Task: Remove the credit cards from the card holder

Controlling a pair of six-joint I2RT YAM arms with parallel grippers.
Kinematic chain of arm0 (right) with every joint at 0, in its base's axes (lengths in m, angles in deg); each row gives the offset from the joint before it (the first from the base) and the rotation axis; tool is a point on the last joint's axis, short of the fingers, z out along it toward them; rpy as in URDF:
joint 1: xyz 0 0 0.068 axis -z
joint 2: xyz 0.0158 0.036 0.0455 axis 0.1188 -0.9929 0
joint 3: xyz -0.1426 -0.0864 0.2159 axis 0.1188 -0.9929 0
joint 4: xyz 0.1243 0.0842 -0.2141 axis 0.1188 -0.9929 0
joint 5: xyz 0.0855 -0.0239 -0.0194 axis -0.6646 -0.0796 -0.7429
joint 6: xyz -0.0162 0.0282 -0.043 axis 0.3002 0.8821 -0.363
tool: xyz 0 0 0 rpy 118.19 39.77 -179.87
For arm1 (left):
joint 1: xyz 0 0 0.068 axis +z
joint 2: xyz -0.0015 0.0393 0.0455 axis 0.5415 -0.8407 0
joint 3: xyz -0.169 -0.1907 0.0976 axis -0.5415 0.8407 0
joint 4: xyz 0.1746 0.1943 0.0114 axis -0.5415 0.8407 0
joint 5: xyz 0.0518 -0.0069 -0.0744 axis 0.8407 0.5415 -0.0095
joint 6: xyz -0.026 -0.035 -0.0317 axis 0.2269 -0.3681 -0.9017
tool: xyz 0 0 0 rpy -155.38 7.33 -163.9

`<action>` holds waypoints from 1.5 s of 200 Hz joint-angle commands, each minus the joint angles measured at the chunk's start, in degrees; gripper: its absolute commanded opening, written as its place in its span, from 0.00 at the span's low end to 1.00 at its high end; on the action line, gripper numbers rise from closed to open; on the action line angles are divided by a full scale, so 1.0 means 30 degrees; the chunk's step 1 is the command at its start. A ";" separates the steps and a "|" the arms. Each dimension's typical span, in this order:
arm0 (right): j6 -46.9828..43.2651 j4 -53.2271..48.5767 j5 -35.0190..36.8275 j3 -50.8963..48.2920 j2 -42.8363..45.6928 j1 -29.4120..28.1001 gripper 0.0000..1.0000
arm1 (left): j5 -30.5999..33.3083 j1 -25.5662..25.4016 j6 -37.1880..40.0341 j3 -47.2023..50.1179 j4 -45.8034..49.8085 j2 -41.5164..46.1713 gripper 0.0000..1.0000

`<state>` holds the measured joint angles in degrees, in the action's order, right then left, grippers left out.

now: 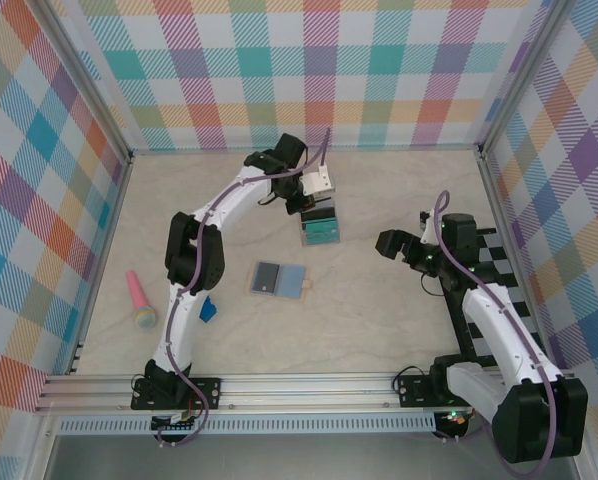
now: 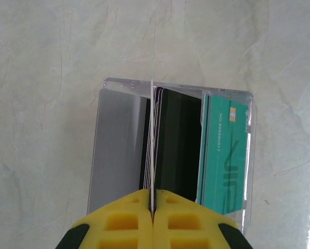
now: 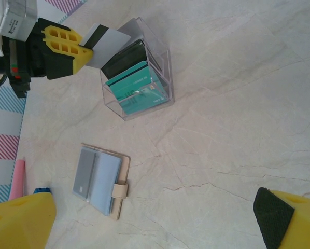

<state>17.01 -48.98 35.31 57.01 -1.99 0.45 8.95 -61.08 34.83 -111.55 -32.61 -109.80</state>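
Table [image 1: 379, 330], near edge and centre-right: bare, with a wide lane between the card holder [image 1: 280, 279] and the right gripper [image 1: 391, 244], whose jaws are spread wide.
The strip along the far edge is bare.
Clear box [image 1: 320, 232] toward the far edge: the left gripper [image 2: 153, 207] sits over it, clamped on a pale card [image 3: 108, 44], so the top approach is blocked.
Left edge: pink tool [image 1: 136, 292] and blue block [image 1: 207, 310] beside the left arm.
Right edge: checkered mat [image 1: 501, 262].
Plaid walls [image 1: 309, 70] close the far, left and right edges.

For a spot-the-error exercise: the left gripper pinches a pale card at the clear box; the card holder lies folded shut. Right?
No: the card holder lies open, as the right wrist view shows. The left gripper does pinch the pale card at the clear box.
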 commanded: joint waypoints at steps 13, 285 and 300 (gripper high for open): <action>0.0270 -0.0133 -0.0554 -0.0283 0.0348 0.0073 1.00 | 0.0467 0.0137 0.0453 -0.0861 -0.0184 -0.0301 0.00; 0.0622 0.0229 -0.1344 -0.0196 -0.0032 0.0073 1.00 | 0.2970 -0.0500 0.1363 -0.1940 -0.1288 -0.1333 0.27; 0.0631 0.0260 -0.1388 -0.0179 -0.0086 0.0073 1.00 | 0.2992 -0.0499 0.1161 -0.1932 -0.1519 -0.1219 0.28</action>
<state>18.36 -48.95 32.55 56.66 -1.96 0.45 17.76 -62.30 39.46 -115.64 -35.58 -114.00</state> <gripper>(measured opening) 0.999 0.272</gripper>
